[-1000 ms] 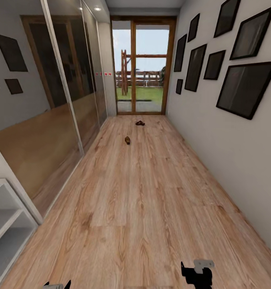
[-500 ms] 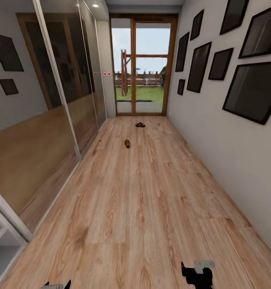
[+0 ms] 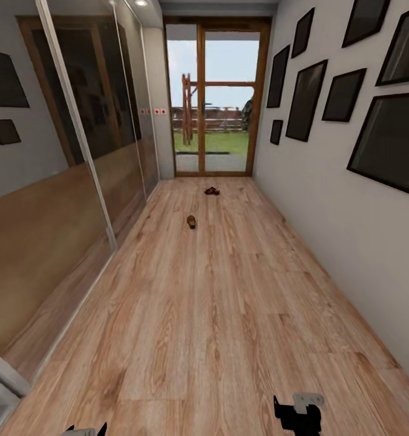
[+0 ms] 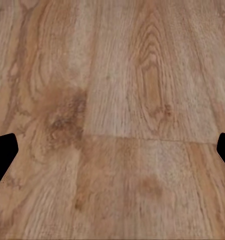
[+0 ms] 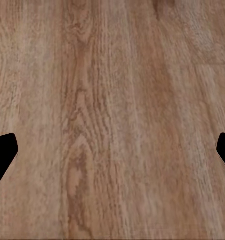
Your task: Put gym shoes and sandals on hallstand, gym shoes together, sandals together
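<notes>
Two dark brown sandals are being shown far down the corridor floor (image 3: 216, 315) in the head view: the nearer sandal (image 3: 192, 221) is lying alone on the planks, and the farther sandal (image 3: 212, 191) is lying well apart from it, close to the glass door (image 3: 213, 97). Mirrored wardrobe panels (image 3: 77, 151) are being seen along the left side, and dark picture frames (image 3: 304, 100) are hanging on the right wall. The left gripper (image 4: 112, 155) is being held spread wide over bare planks, its dark fingertips (image 4: 2, 155) sitting at opposite edges of the left wrist view with nothing between them. The right gripper (image 5: 112, 155) is being held just as wide over bare flooring, likewise empty.
</notes>
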